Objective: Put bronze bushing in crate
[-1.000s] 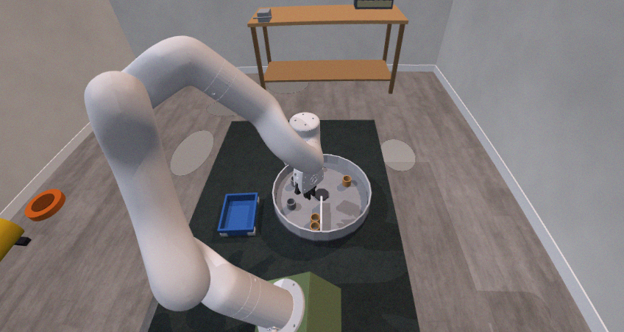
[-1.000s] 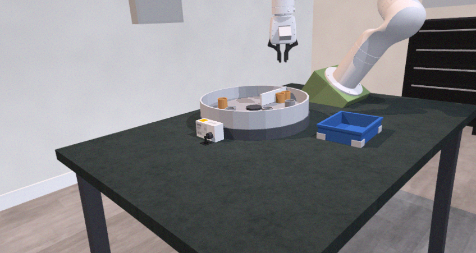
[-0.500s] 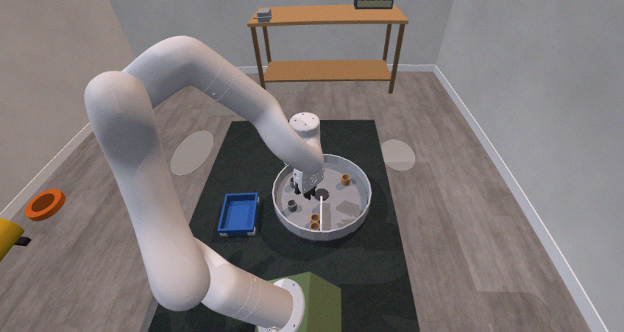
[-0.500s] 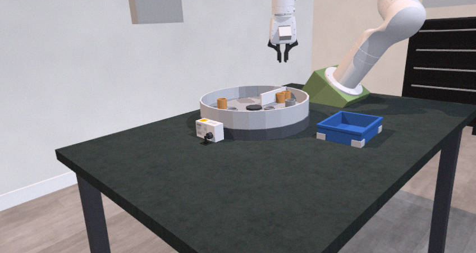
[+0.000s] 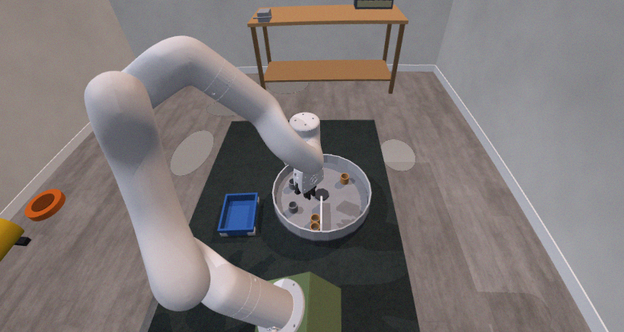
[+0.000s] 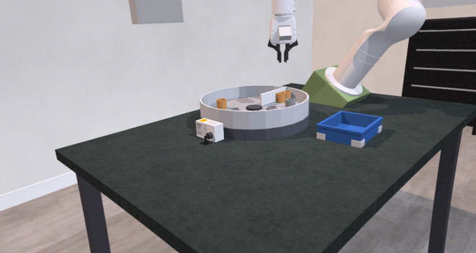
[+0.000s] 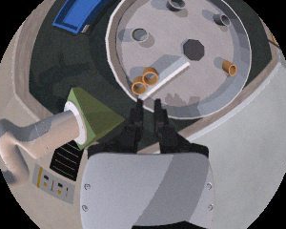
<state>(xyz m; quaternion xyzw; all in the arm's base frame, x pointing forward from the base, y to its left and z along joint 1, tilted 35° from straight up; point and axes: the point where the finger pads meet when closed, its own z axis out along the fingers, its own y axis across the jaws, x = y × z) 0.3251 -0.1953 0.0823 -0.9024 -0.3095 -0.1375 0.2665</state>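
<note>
My gripper [image 5: 303,193] [image 6: 283,60] [image 7: 148,107] hangs high above the turning table [image 5: 350,233] [image 6: 253,120] [image 7: 167,50]. Its fingers stand a little apart with nothing between them. One bronze bushing [image 5: 344,181] [image 6: 221,104] [image 7: 225,66] stands alone near the wall. A second bronze bushing [image 5: 311,219] [image 6: 280,98] [image 7: 151,83] and a third bronze bushing [image 5: 314,230] [image 6: 288,93] [image 7: 139,93] stand close together beside the white divider [image 5: 321,213] [image 6: 270,96] [image 7: 169,78]. The blue crate [image 5: 236,231] [image 6: 337,135] [image 7: 67,24] is empty.
Three grey bushings also stand on the turning table, one [image 5: 293,210] [image 6: 290,102] on the crate side. A dark hub [image 5: 321,194] [image 6: 253,107] [image 7: 194,50] marks the centre. A white box [image 6: 213,130] with a small black device [image 6: 207,137] stands beside the turning table.
</note>
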